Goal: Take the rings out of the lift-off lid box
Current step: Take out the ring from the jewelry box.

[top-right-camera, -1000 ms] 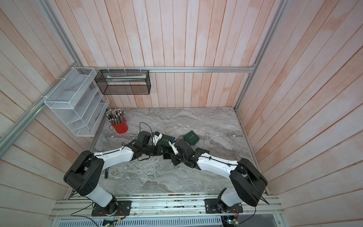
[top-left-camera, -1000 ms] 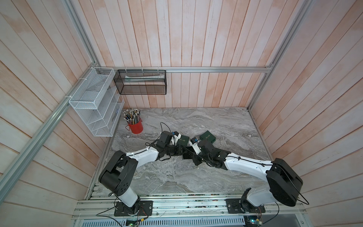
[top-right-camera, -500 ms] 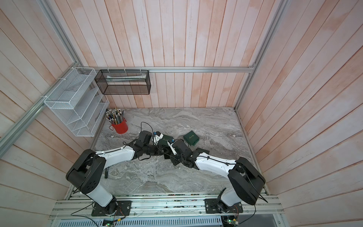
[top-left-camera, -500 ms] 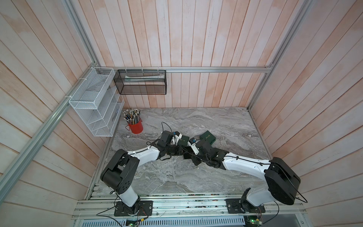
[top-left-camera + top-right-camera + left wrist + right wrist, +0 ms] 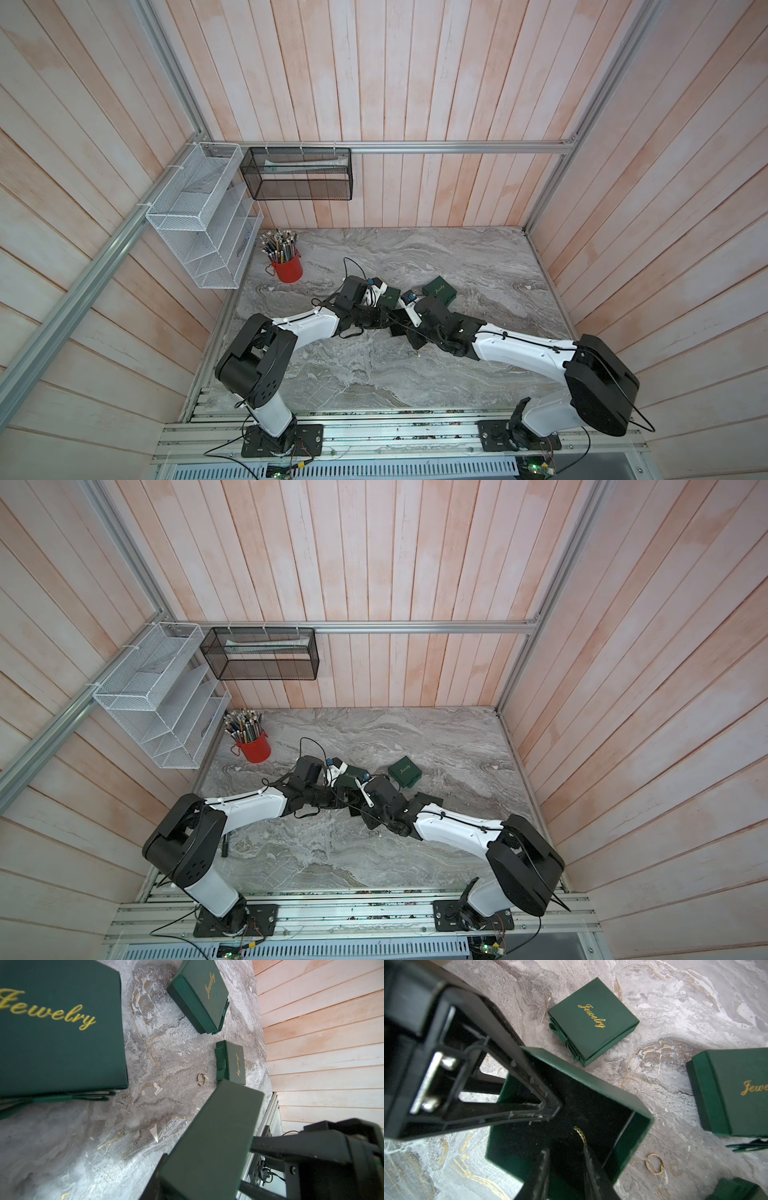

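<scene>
Green and lidless, the open box (image 5: 629, 1153) is clamped by the left hand (image 5: 207, 1157), which grips it by one side wall. Whether its base touches the table (image 5: 675, 1059) cannot be told. The right hand (image 5: 566, 1157) reaches down into the box's dark lining, its fingers (image 5: 591, 1167) a narrow gap apart with nothing pinched between them. One thin ring (image 5: 580, 1134) lies inside the box, right at the tip of one finger. Another ring (image 5: 654, 1164) lies on the table just beside the box, so part of the job looks done. Closed boxes (image 5: 593, 1020) of the same green lie nearby, apart from the work.

The step in hand appears to be picking the ring off the lining. The next move calls for centring the fingers over the thin hoop, closing gently enough not to flick it away, then lifting it clear of the box wall and onto the table. Meanwhile the left hand should hold the box steady. Any further rings under the fingers are hidden.
</scene>
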